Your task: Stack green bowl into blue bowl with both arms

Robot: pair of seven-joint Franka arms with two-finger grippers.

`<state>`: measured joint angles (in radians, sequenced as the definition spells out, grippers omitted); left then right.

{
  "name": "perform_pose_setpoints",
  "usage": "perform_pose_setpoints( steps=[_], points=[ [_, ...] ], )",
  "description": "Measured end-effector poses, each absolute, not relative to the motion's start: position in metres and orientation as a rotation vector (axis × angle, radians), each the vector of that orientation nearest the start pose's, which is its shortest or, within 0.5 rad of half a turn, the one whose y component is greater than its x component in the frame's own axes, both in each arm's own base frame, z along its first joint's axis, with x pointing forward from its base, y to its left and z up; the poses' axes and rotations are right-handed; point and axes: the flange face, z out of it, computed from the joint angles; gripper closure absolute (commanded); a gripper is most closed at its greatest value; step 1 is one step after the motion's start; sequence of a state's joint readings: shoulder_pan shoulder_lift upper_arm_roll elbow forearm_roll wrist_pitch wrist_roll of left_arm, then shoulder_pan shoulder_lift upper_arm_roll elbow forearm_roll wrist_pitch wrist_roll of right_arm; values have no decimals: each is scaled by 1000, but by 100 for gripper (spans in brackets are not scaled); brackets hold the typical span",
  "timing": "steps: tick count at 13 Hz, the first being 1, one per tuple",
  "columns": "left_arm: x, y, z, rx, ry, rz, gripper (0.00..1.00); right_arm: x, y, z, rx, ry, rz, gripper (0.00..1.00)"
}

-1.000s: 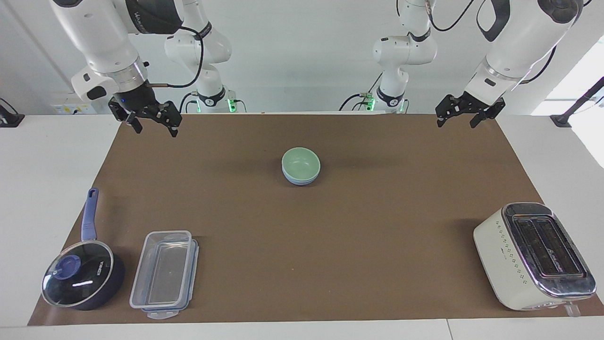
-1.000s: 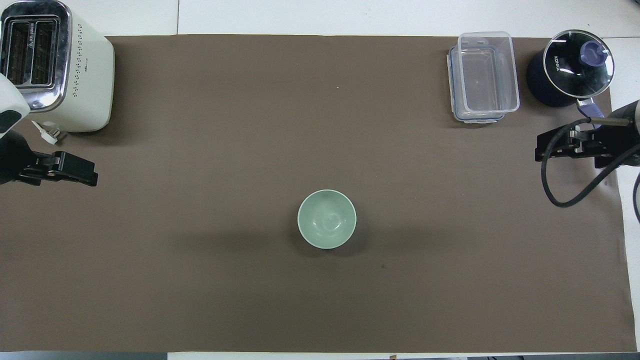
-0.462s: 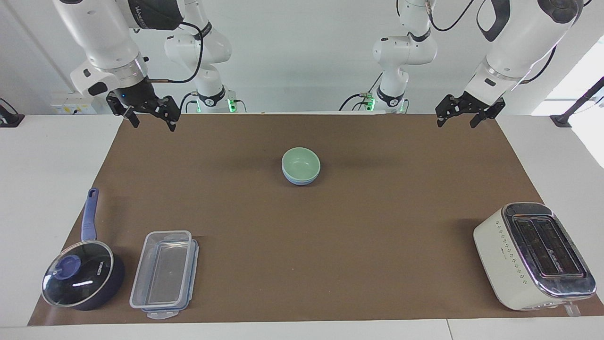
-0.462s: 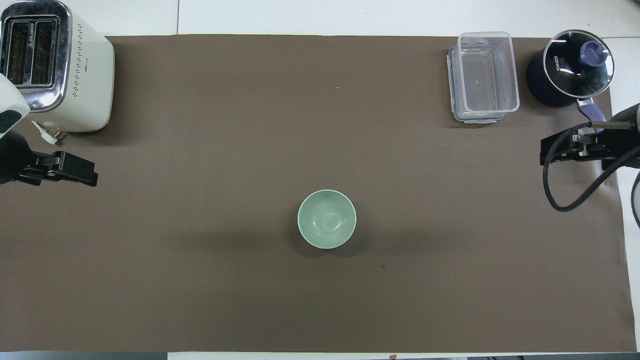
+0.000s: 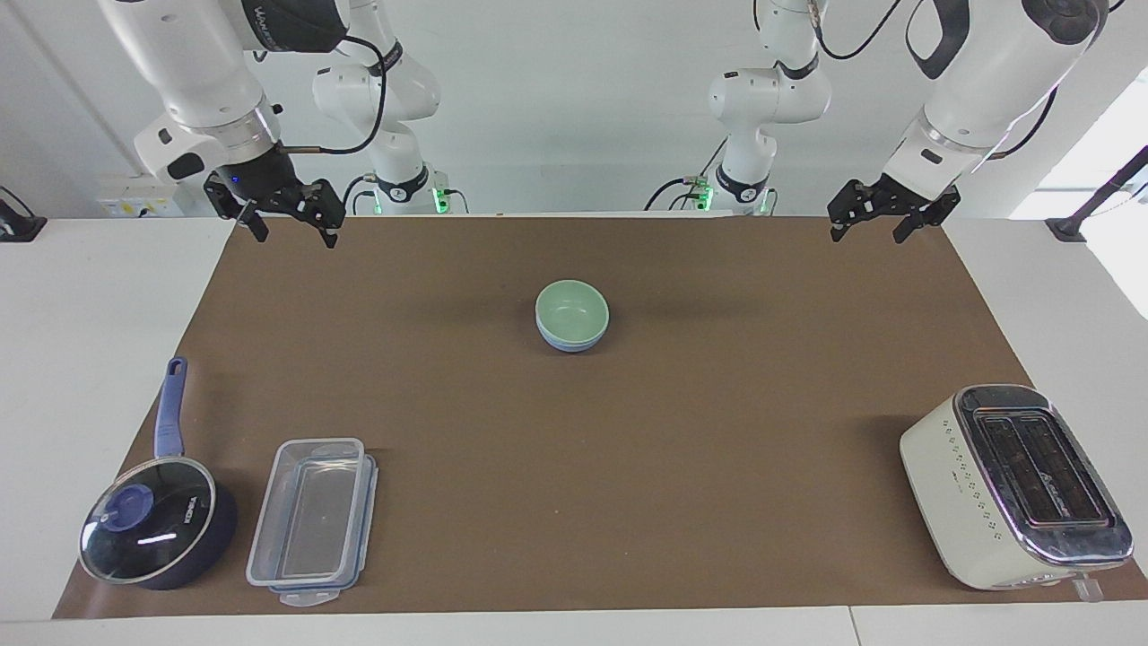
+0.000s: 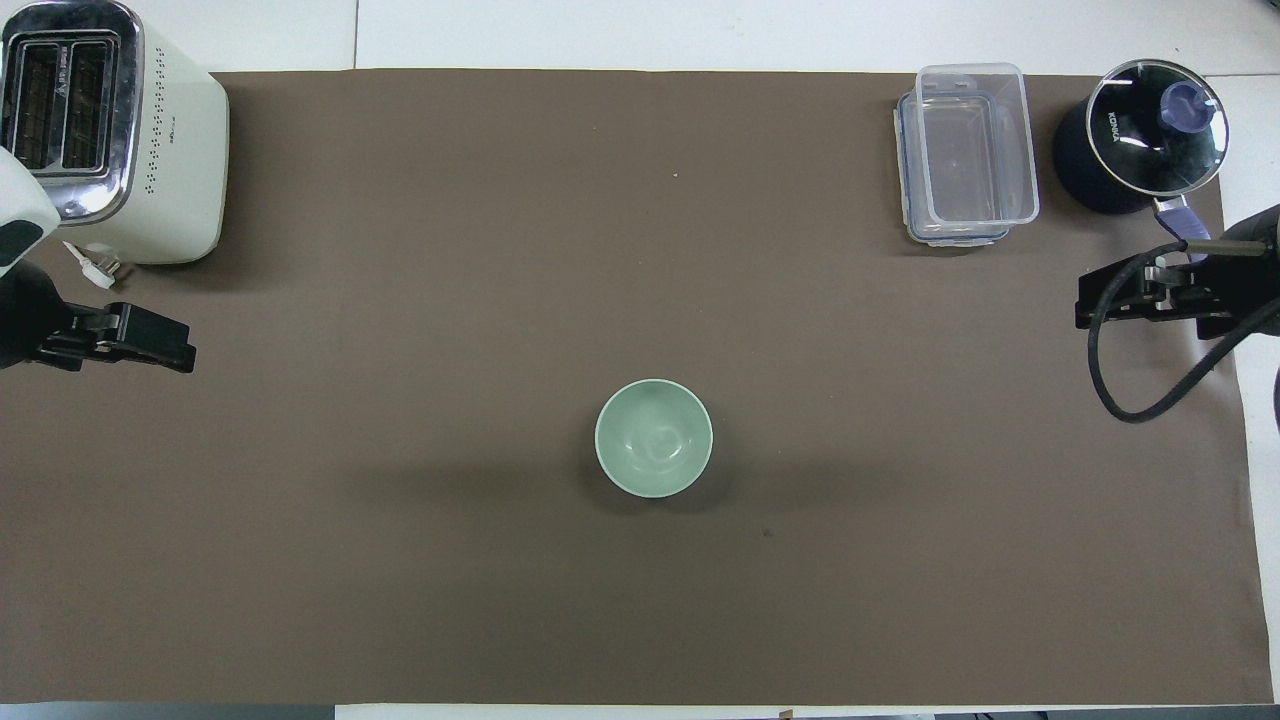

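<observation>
The green bowl (image 5: 572, 308) sits nested in the blue bowl (image 5: 574, 344) at the middle of the brown mat. Only the blue bowl's lower wall shows below the green rim. In the overhead view the green bowl (image 6: 654, 437) hides the blue one. My right gripper (image 5: 295, 235) is open and empty, raised over the mat about halfway along the right arm's end; it also shows in the overhead view (image 6: 1092, 304). My left gripper (image 5: 868, 236) is open and empty, raised over the mat about halfway along the left arm's end, and it waits (image 6: 160, 345). Both are well apart from the bowls.
A white toaster (image 5: 1013, 484) stands farther from the robots at the left arm's end. A clear lidded container (image 5: 314, 520) and a dark blue saucepan with a glass lid (image 5: 157, 529) stand farther from the robots at the right arm's end.
My right gripper has hardly moved. The left gripper and the bowls have not moved.
</observation>
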<state>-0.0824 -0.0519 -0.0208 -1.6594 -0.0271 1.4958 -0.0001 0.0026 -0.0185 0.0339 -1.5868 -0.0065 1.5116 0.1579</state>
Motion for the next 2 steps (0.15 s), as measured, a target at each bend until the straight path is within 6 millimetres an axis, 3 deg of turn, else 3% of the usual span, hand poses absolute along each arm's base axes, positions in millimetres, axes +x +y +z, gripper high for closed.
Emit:
perform_pose_setpoints(
  steps=[2],
  points=[
    [525, -58, 605, -3153, 163, 178, 0, 542, 20, 622, -3141, 186, 89, 0]
  ],
)
